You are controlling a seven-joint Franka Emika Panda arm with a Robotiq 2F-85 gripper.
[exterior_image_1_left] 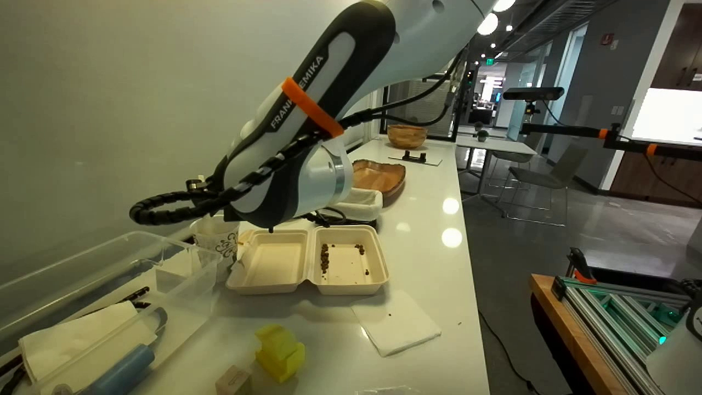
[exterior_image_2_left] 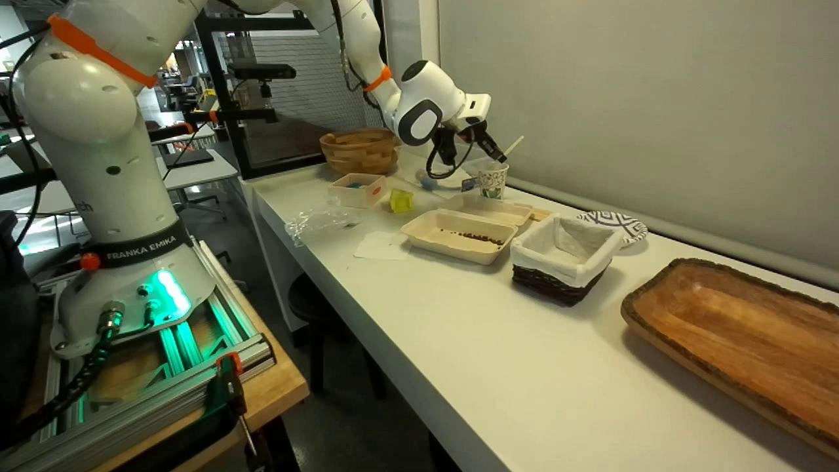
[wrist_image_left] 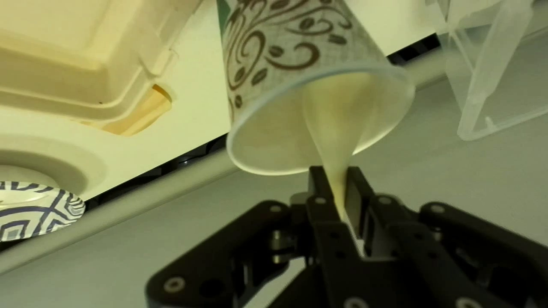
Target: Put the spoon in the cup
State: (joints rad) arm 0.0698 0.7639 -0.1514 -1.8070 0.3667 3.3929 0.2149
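The cup (wrist_image_left: 299,47) is a small off-white paper cup with brown swirl print; it also shows in both exterior views (exterior_image_1_left: 211,241) (exterior_image_2_left: 493,183), standing on the counter by the wall. The pale spoon (wrist_image_left: 338,115) has its wide end inside the cup's mouth, at a tilt. Its handle sticks out above the cup in an exterior view (exterior_image_2_left: 516,146). My gripper (wrist_image_left: 335,175) is at the cup's rim, its two fingertips on either side of the spoon's neck, shut on it; it also shows in an exterior view (exterior_image_2_left: 502,158). The spoon's lower tip is hard to make out.
A beige clamshell tray (exterior_image_1_left: 279,258) with brown bits lies beside the cup. A clear plastic bin (exterior_image_1_left: 194,302) stands on the cup's other side. A lined basket (exterior_image_2_left: 567,262), a patterned dish (exterior_image_2_left: 629,229) and a yellow block (exterior_image_2_left: 401,201) are nearby. The wall runs behind the cup.
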